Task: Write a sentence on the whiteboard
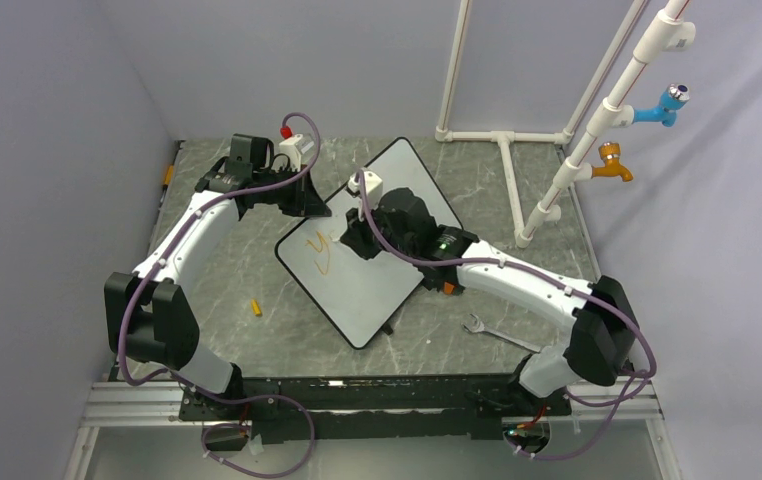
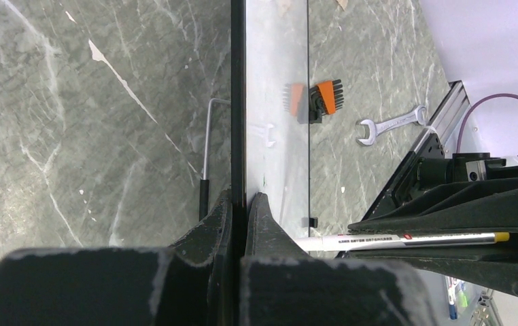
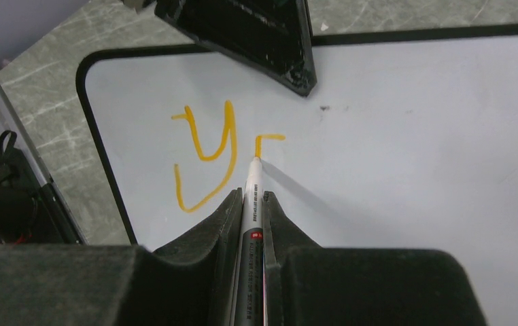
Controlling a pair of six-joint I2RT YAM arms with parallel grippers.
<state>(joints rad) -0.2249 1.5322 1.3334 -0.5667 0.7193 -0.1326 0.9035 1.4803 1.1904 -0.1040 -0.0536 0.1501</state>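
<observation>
Whiteboard (image 1: pixel 362 285): big, flat, white, with round corners and thin black rim. Held up above grey table (image 1: pixel 277 335) by left gripper, near middle, turned slantwise, one corner pointing at near edge.

Sentence (image 3: pixel 205 153): orange marker lines, only just begun. One big "Y" with long curly tail, then small bent stroke just beside it. Sits near board's left corner.

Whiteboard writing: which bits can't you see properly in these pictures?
- Top external: the orange writing is too small to read, and the right end effector covers the spot where it is writing.
- Left wrist: the whiteboard shows nearly edge-on, so no writing can be seen.
- Right wrist: the marker is mostly hidden between the fingers, and the frame cuts off the whiteboard's right side.
</observation>
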